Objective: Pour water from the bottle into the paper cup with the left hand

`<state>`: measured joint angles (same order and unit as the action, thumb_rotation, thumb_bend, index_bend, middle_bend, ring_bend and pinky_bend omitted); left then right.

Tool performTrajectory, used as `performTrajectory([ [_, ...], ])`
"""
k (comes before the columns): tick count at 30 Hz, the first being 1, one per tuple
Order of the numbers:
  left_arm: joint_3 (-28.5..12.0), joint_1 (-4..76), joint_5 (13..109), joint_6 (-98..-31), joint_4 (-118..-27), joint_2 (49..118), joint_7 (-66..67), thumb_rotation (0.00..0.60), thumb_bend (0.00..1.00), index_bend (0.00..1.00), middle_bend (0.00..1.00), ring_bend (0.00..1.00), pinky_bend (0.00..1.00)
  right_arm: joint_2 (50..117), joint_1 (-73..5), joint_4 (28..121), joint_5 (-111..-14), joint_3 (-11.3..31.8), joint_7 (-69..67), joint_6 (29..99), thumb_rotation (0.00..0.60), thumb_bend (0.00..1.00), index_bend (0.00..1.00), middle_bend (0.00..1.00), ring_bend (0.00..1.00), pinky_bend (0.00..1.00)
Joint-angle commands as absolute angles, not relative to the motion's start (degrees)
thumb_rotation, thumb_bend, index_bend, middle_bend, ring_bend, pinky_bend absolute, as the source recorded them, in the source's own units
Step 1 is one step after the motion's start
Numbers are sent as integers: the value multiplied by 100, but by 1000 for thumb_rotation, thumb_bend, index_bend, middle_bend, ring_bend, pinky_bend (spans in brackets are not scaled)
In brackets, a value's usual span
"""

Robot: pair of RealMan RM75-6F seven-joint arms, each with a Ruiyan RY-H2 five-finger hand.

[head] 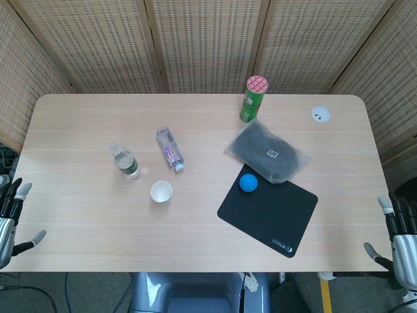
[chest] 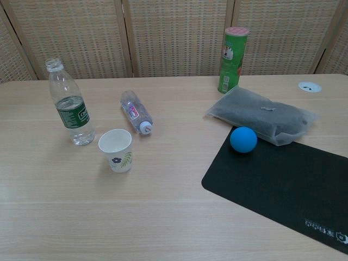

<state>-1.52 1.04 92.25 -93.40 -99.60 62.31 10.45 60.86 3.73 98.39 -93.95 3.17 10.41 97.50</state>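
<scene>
From the head view, the white paper cup (head: 161, 192) stands on the pale wooden bench (head: 78, 130); the upright clear plastic bottle with a green label (head: 124, 161) is near it to the upper left, apart from it, cap on. A smaller clear bottle with a pink label (head: 169, 149) lies on its side just beyond the cup. Well to the cup's right sit a blue ball (head: 247, 183) on a black mat (head: 267, 208), a grey plastic-wrapped pouch (head: 267, 151) and a green snack can with a pink lid (head: 252, 98). Only this view shows the hands: the left hand (head: 10, 218) and right hand (head: 399, 235) hang at the bench's near corners, fingers spread, holding nothing. The chest view alone shows water low in the upright bottle (chest: 69, 104) and a leaf print on the cup (chest: 116, 150).
</scene>
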Motion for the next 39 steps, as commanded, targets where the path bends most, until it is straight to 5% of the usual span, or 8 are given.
performTrajectory([
  [1,-153,104,9224,-9336,-9958,6232,1046,600,116,0,0,0,0,6085,372,9839,-9394,318,1039,9746,600,0,0,0,0,0],
  [12,-185,170,9133,-9183,-9915,6225,952,600,116,0,0,0,0,6071,374,9841,-9418,313,989,9749,600,0,0,0,0,0],
  [15,-376,508,8820,-8636,-9671,6253,485,600,116,0,0,0,0,6064,365,9852,-9400,323,966,9731,600,0,0,0,0,0],
  [22,-795,1791,8492,-6739,-7931,6733,-2281,600,111,0,0,0,0,6100,294,9840,-9251,371,1022,9570,600,0,0,0,0,0],
  [39,-487,3471,9079,-5343,-4447,8732,-6017,600,24,0,0,0,0,6221,89,9768,-8582,585,1231,9114,600,0,0,0,0,0],
])
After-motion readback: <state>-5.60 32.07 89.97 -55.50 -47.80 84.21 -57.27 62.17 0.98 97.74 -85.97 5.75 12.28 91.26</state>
